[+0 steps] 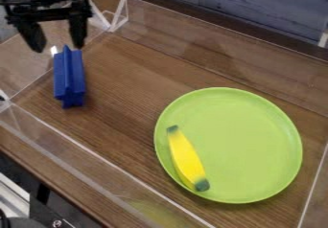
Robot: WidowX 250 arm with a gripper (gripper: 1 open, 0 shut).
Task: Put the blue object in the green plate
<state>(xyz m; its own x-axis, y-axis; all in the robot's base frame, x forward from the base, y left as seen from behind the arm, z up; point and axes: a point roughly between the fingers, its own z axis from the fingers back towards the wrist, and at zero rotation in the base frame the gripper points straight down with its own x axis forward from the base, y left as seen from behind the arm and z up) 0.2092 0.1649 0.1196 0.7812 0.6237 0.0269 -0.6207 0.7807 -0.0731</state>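
At the upper left of the frame, the gripper [58, 42] hangs wide open near the blue block [69, 78], its jaws holding nothing.

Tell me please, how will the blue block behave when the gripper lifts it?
The blue block looks rigid, so it probably will not bend. Its straight sides should suit the open gripper. Being long and narrow, it may tilt if gripped near one end.

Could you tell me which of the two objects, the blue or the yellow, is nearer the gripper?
The blue block; the yellow one lies on the plate.
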